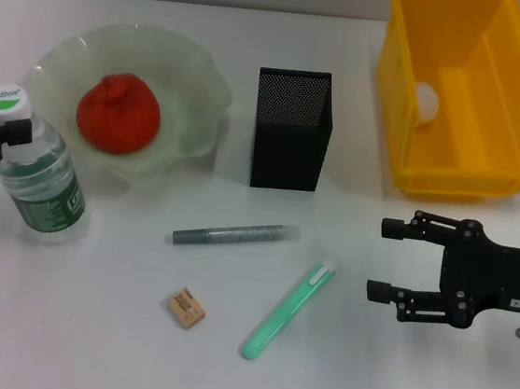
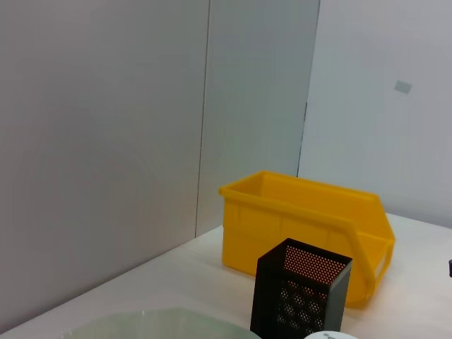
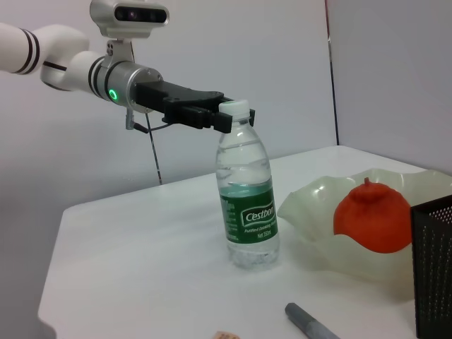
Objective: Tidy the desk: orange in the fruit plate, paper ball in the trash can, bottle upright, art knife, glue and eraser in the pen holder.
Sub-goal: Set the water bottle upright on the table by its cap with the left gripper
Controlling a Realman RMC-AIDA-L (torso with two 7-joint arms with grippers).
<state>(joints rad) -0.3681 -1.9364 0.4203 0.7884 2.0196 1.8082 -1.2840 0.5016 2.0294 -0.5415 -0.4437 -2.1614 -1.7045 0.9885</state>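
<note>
The left gripper [image 3: 227,119] is at the neck of the bottle [image 1: 39,169], just under the white cap. Its fingers [image 3: 215,121] are closed on the neck, so it is holding the bottle. The bottle stands straight up near the left edge of the tabletop [image 1: 85,325], just in front of the fruit plate [image 1: 194,74].

The right gripper [image 1: 386,260] hovers over the right side of the tabletop, in front of the trash can [image 1: 468,96]. Its fingers are spread apart and hold nothing.

So the step in hand looks like the bottle step, and it seems almost done. The orange [image 1: 119,113] already sits in the fruit plate. A white lump, likely the paper ball [image 1: 426,102], lies inside the trash can by its left wall.

I think the next move is for the left gripper to let go gently, so the bottle does not tip. Then 3 small things need to go into the pen holder [image 1: 292,129], which stands near the middle of the tabletop. The grey stick [image 1: 235,235], the green stick [image 1: 286,310] and the eraser [image 1: 186,307] all lie flat in front of it.

Some things are hard to see. The left arm is mostly cut off in the head view. I cannot tell which stick is the glue and which is the art knife. The left wrist view does not show its own fingers, and only a sliver of the cap.
</note>
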